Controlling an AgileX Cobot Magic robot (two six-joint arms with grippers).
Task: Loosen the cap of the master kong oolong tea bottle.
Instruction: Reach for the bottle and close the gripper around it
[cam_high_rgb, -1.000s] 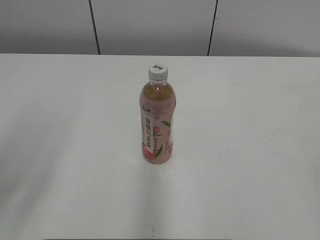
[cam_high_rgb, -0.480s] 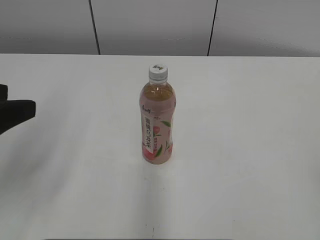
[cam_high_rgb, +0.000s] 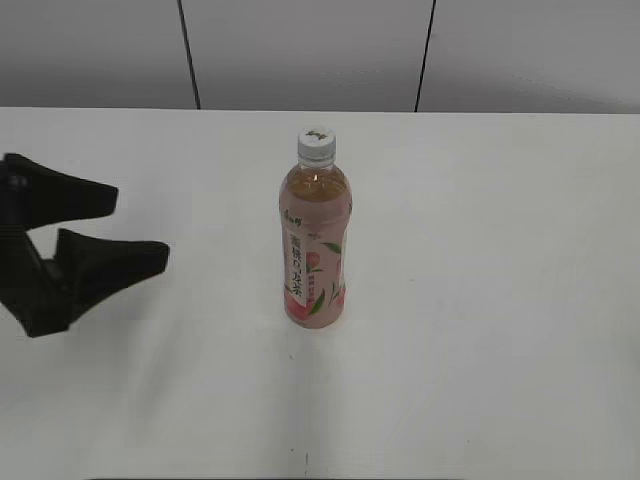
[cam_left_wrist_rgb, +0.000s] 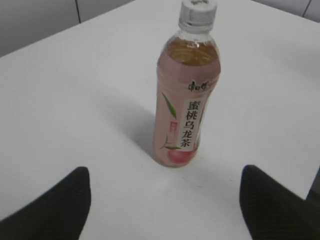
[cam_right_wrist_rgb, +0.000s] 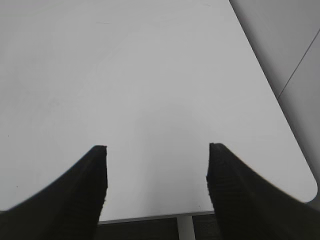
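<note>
The black left gripper, absent a second ago, has entered at nine o'clock with jaws spread, empty. The slim pink-labelled amber tea bottle stands upright mid-table, white ribbed cap untouched (approach only begun). The right gripper, open, is seen solely by its wrist camera.

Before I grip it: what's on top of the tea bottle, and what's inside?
A white ribbed cap with a small dark logo sits on the bottle. Amber tea shows above the label; lower down, the pink label hides most of the contents. The left pincer is open, apart from it.
</note>
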